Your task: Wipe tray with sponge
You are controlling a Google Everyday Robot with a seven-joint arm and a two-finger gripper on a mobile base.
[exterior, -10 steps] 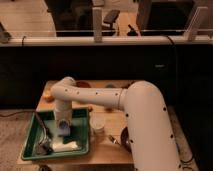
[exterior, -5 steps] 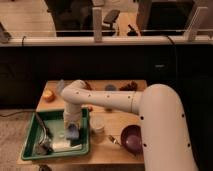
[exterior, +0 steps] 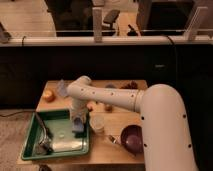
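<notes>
Gripper [exterior: 77, 120] points straight down into right part of tray [exterior: 62, 136], just inside right rim. Vertical wrist probably meant to press sponge [exterior: 79, 128] flat on tray floor for wiping. Sponge sits right under gripper tip; contact with floor uncertain. Gripper clamps sponge; how far it is open: cannot tell. Dark utensil-like thing [exterior: 42, 141] lies in tray's left part, identity unclear. White cup [exterior: 97, 122] and purple bowl [exterior: 132, 137] stand right of tray, outside wipe area. Bulky arm hides table's right side.
</notes>
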